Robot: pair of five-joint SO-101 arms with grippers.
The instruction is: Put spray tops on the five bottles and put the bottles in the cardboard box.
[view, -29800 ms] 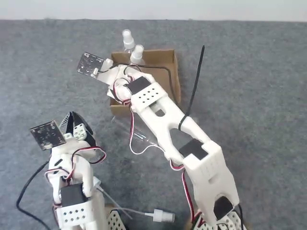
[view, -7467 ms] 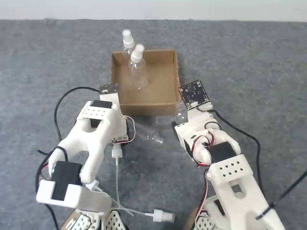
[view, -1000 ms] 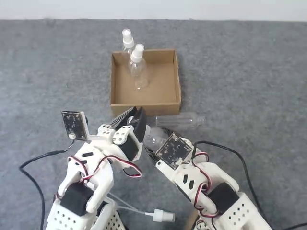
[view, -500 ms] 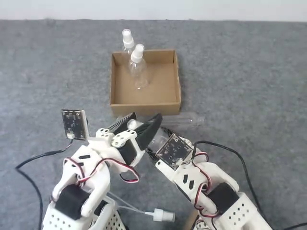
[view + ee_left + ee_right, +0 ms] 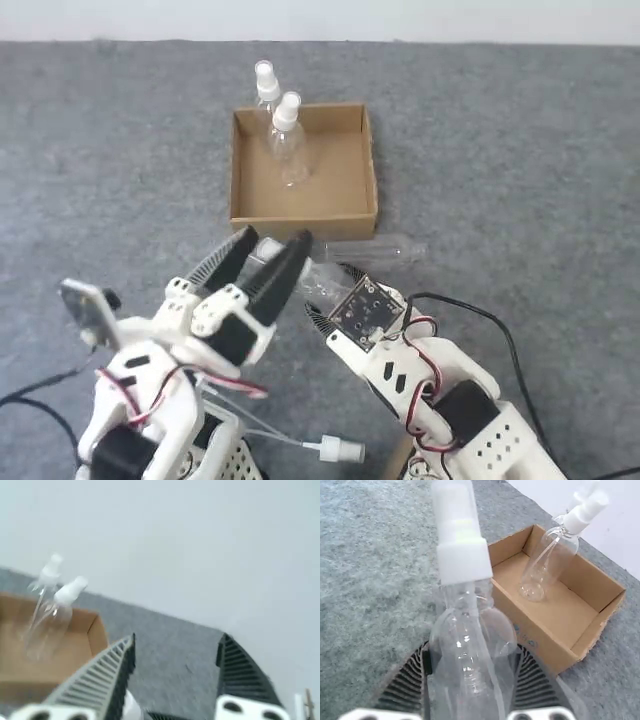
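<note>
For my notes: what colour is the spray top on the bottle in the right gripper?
White; the spray top shows best in the right wrist view.

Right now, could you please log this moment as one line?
left gripper open | right gripper shut on capped bottle | cardboard box holds second bottle | bare bottle lying outside box | loose spray top by arm bases

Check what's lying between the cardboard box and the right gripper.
High view: a clear bottle on its side on the carpet, just along the cardboard box near wall, ahead of the right gripper.
</note>
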